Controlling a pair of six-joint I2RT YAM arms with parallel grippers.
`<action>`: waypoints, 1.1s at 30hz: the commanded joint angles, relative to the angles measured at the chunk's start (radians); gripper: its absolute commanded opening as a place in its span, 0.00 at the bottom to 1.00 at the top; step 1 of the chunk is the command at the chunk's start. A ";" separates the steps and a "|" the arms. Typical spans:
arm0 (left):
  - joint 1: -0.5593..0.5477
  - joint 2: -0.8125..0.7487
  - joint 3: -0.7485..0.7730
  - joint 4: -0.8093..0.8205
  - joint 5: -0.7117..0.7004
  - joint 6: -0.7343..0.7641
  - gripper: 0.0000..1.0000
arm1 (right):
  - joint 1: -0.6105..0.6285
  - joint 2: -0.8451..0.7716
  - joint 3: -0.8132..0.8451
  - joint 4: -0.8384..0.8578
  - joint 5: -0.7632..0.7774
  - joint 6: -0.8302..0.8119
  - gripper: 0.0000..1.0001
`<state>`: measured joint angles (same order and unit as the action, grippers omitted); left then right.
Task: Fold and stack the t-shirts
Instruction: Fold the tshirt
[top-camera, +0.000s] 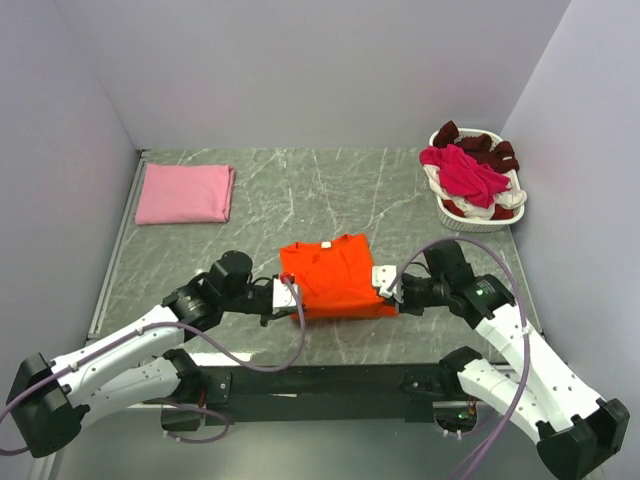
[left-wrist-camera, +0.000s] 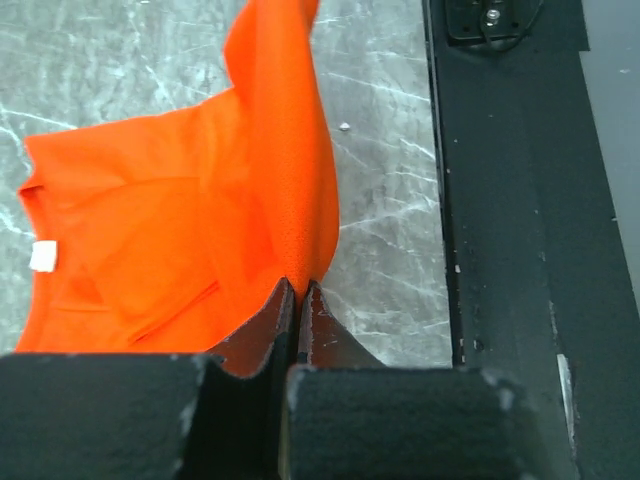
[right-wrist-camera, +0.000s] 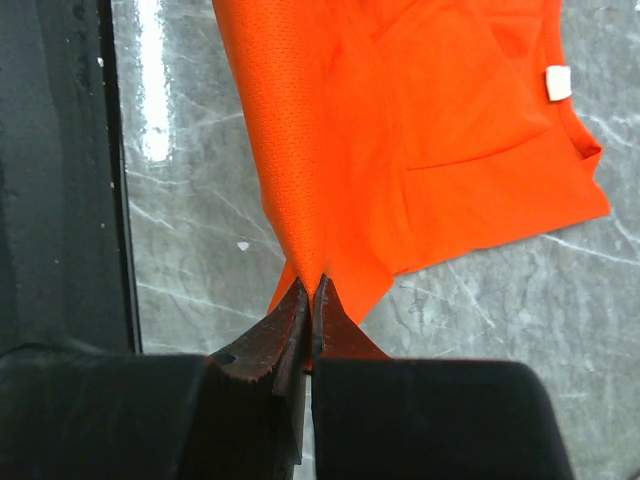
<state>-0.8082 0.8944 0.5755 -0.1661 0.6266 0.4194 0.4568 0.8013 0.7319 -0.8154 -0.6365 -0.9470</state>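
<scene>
One orange t-shirt is laid mid-surface, close to the arm bases, collar toward the far side, white tag visible. It is gripped at two points: the left pincer is clamped tight on the near left corner, and the right pincer is clamped tight on the near right corner. On both, cloth is pinched thin between the jaws. One pink t-shirt is seen folded flat at the far left, well apart. One white basket is placed at the far right. One magenta t-shirt is draped on top of it, and dark maroon cloth is bunched around that; its piece count cannot be resolved.
</scene>
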 joint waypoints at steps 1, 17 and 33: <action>-0.003 -0.014 0.020 -0.001 -0.048 0.008 0.00 | 0.011 0.019 0.030 0.028 0.032 0.056 0.00; 0.305 0.314 0.202 0.158 -0.059 0.153 0.00 | -0.032 0.531 0.431 0.196 0.190 0.076 0.00; 0.455 0.702 0.365 0.333 -0.114 0.049 0.00 | -0.073 0.952 0.708 0.329 0.273 0.192 0.00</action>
<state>-0.3737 1.5681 0.8879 0.0940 0.5289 0.5121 0.3981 1.7283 1.3762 -0.5545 -0.4030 -0.7959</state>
